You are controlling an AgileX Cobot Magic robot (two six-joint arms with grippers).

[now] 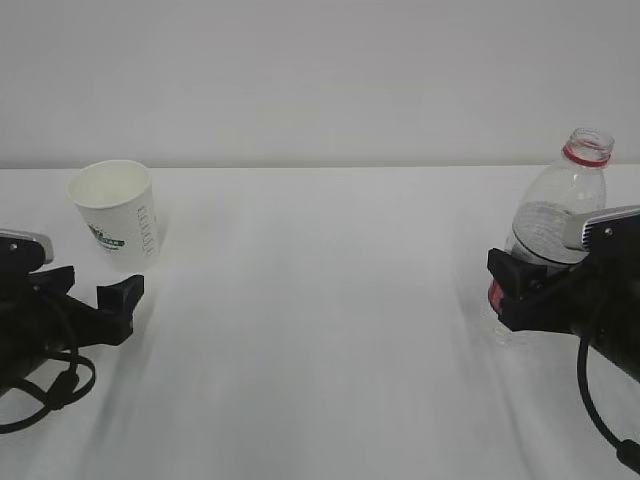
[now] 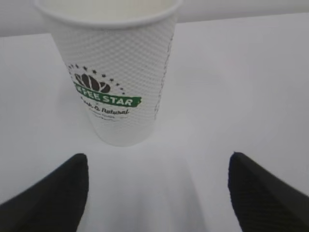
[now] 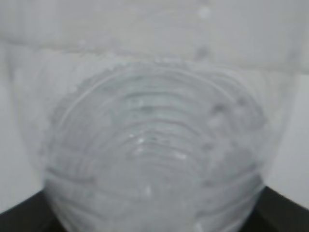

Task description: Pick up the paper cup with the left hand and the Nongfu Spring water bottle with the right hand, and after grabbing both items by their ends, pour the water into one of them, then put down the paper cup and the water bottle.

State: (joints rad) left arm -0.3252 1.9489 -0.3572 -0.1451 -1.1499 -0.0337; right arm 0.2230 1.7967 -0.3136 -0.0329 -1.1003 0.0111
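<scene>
**Cup free on table, bottle in R pincer**

Paper cup (image 1: 116, 213) stands upright on the white table (image 1: 320, 330), far left, near the back edge by the wall (image 1: 320, 80). Left wrist view: cup (image 2: 113, 72) fills the upper centre, dimpled white side w/ green-and-dark logo facing the cam, column of grey marks down its right side. Mouth open; inside can't be judged from these views.

Left hand (image 1: 40, 320) sits low at the left edge, just in front of the cup and apart from it. Its pincer (image 2: 157, 193) is spread wide: 2 black fingertips (image 2: 53, 193) at the bottom corners of the wrist view, bare table between them, cup beyond the tips, not touched.

Nongfu Spring water bottle (image 1: 560, 215) is upright at far right, no cap, red neck ring at top, a bit of red label showing low behind the pincer. Right hand (image 1: 590, 290) comes in from the right edge; its pincer (image 1: 520, 290) is clamped round the bottle's lower-mid body. Right wrist view: ribbed clear bottle wall (image 3: 154, 145) fills the pic, blurred, black finger edges at both bottom corners. Water level: can't tell. Whether the bottle base rests on the table: can't tell.
</scene>
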